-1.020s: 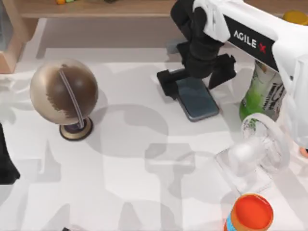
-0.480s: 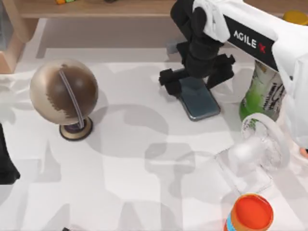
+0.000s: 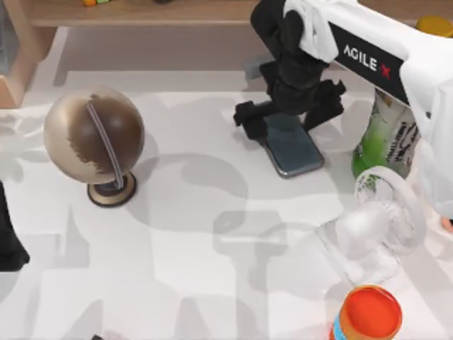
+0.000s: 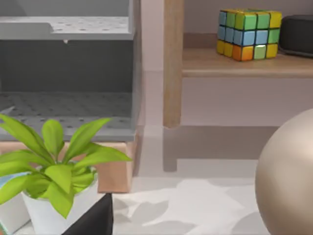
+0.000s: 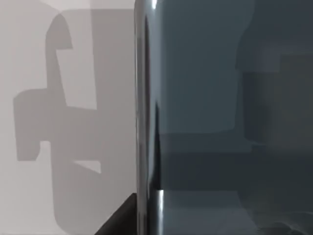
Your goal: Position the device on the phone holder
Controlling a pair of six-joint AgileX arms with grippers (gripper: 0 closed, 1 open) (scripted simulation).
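The device (image 3: 296, 150), a flat dark slate-grey smartphone, lies slantwise on the white table at the back centre. My right gripper (image 3: 287, 110) hangs over its far end, with one black finger on each long edge, shut on it. In the right wrist view the device (image 5: 220, 117) shows very close, with a black fingertip (image 5: 120, 220) beside its edge. A small grey piece (image 3: 253, 69) peeks out behind my right arm; I cannot tell whether it is the phone holder. My left arm (image 3: 8, 241) stays parked at the table's left edge.
A brown globe (image 3: 93, 134) stands at the left. A green bottle (image 3: 386, 138), a clear fan-like object (image 3: 375, 223) and an orange-lidded can (image 3: 368, 315) crowd the right side. A wooden shelf (image 3: 141, 14) runs along the back. The left wrist view shows a potted plant (image 4: 54, 171).
The right gripper's fingers closed in onto the device's edges between one second and half a second ago, nudging it slightly. Nothing has moved since.
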